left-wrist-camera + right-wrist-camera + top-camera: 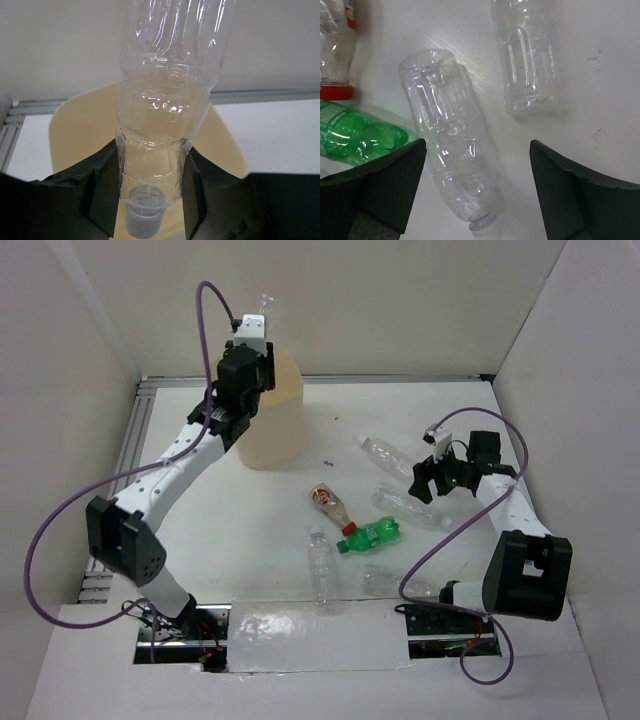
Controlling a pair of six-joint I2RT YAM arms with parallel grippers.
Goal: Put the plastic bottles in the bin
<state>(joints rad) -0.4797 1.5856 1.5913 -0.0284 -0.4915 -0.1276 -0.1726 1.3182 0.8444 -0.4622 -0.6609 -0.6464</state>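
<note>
- The left hand (150,200) is clamped on a clear bottle (165,100) by its capped neck end, over the cream bin (70,135).
- The right hand (477,172) hangs with its fingers spread wide over a second clear bottle (450,140), which lies on the surface (600,75).
- A green bottle (355,137) and a red-capped bottle (337,50) lie just beside it.

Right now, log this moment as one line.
left hand: shut on clear bottle, above bin | right hand: open over lying bottle | drop: not yet
</note>
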